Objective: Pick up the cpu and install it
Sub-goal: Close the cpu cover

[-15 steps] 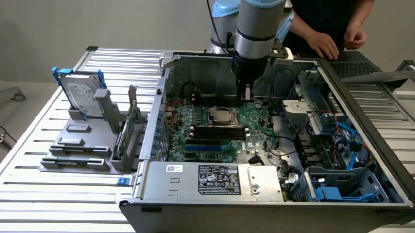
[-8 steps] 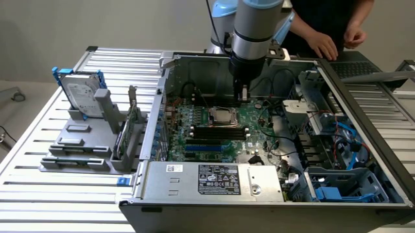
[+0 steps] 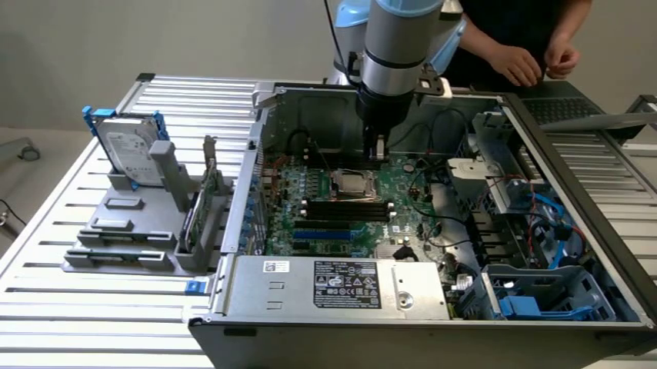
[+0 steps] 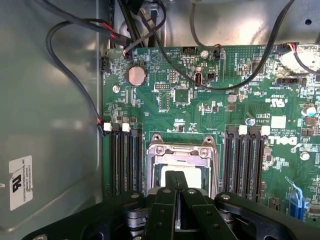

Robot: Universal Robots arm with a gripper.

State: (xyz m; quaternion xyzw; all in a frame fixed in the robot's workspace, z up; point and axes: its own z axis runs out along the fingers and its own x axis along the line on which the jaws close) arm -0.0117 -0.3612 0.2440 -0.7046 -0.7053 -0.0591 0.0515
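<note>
Nearest to us, low in the exterior view, ran the dark wall of the open computer case [image 3: 411,342], lying on a table [image 3: 61,311] of pale ribbed metal slats. Just inside it sat the power supply [image 3: 339,288], a boxy block of grey sheet metal with a black label. Toward the exterior view's right was a bright blue plastic bracket [image 3: 518,306].

Further in we saw the green motherboard [image 3: 405,211], flat and densely studded, crossed by long black memory slots [image 3: 349,209]. Beyond those lay the socket [image 4: 181,149], a square frame of dull stamped metal with screw heads.

The cpu [image 3: 355,183] lay flat within that frame, near the middle of the exterior view, its smooth silver-grey face up. In the wrist view the cpu [image 4: 196,177] showed pale behind the fingers [image 4: 164,210].

The gripper [image 3: 377,152] hung close above it, its matte black fingers clenched together with nothing between them. The tips did not touch the chip.

Higher up rose the arm [image 3: 405,38], a smooth silver cylinder. At the exterior view's left a grey plastic holder [image 3: 123,231] carried an upright silver hard drive [image 3: 131,146]. Farthest off, at the upper right of the frame, a person's hands [image 3: 516,65] showed beside a grey laptop [image 3: 570,108].
</note>
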